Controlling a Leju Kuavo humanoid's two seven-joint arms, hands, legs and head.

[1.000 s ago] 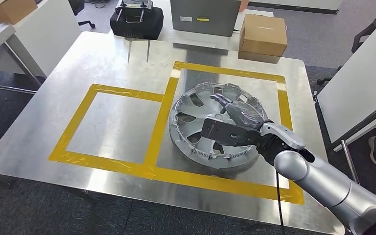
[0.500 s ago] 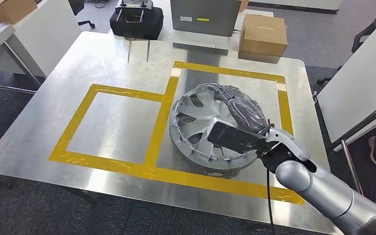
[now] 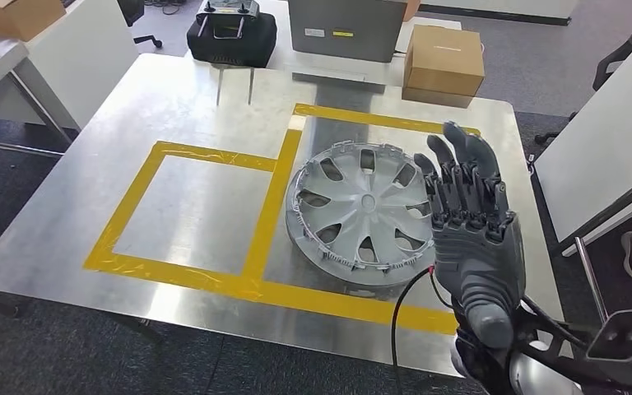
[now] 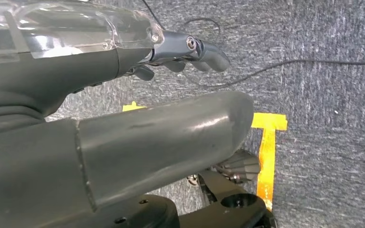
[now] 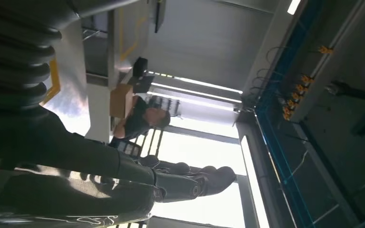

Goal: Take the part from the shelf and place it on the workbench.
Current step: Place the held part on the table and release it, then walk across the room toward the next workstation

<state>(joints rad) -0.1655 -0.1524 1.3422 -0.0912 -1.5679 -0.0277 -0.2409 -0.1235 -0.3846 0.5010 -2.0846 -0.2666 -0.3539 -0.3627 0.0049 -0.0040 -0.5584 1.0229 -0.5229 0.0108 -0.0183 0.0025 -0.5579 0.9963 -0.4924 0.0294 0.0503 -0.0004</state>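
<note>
Right robot hand (image 3: 471,216) is raised with fingers spread, holding nothing; the hubcap (image 3: 364,212) lies flat on the tabletop (image 3: 189,107) at its 9 o'clock, so placing looks basically done. Left robot hand (image 4: 123,128) seems empty, hanging over carpet in its wrist view.

A workshop or test lab: a steel workbench (image 3: 173,107) marked with yellow tape (image 3: 271,202), cardboard boxes (image 3: 443,59), white partitions (image 3: 601,156), grey carpet.

hubcaps: one (image 3: 362,212) | cardboard boxes: two (image 3: 442,59) (image 3: 12,15) | workbench: one (image 3: 173,107)
</note>
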